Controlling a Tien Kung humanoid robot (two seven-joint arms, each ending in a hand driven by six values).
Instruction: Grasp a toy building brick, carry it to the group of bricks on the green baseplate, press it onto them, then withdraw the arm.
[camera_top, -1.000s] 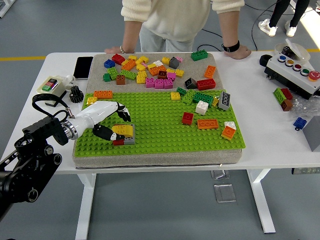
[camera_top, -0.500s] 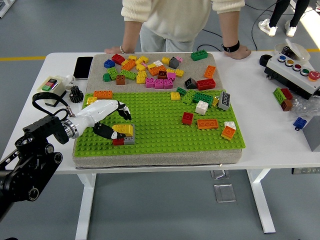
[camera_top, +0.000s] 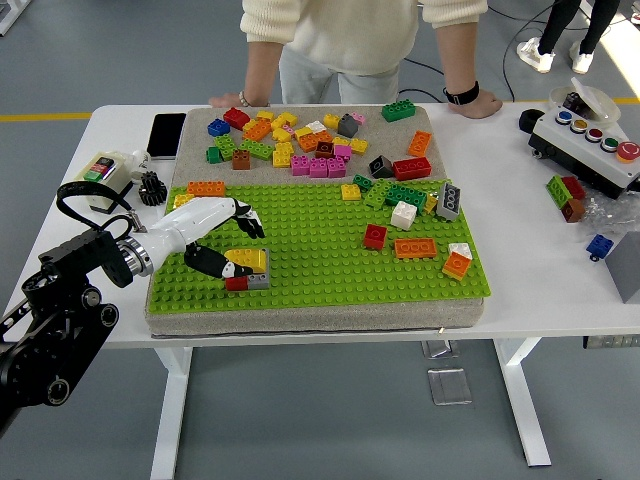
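Observation:
The green baseplate (camera_top: 320, 270) covers the near half of a grey mat. At its left a yellow brick (camera_top: 250, 259) sits on a grey brick (camera_top: 260, 282) and a red brick (camera_top: 237, 284). My left hand (camera_top: 238, 246) is right beside this group: its upper fingers (camera_top: 250, 221) are spread above the yellow brick without touching it, and the thumb lies along the brick's left side. The hand holds nothing. Other bricks stand on the plate's right part, among them an orange one (camera_top: 414, 247) and a red one (camera_top: 375, 236). Several loose bricks (camera_top: 300, 145) lie on the mat behind.
A person stands at the far edge with both hands (camera_top: 474, 103) resting on the table. A phone (camera_top: 166, 134) and a small device (camera_top: 104, 170) lie at the left. A button box (camera_top: 590, 140) and a few loose bricks (camera_top: 568, 192) are at the right.
My left forearm has drawn slightly back to the left. The fingers have lifted a little above the yellow brick. The bricks have not moved.

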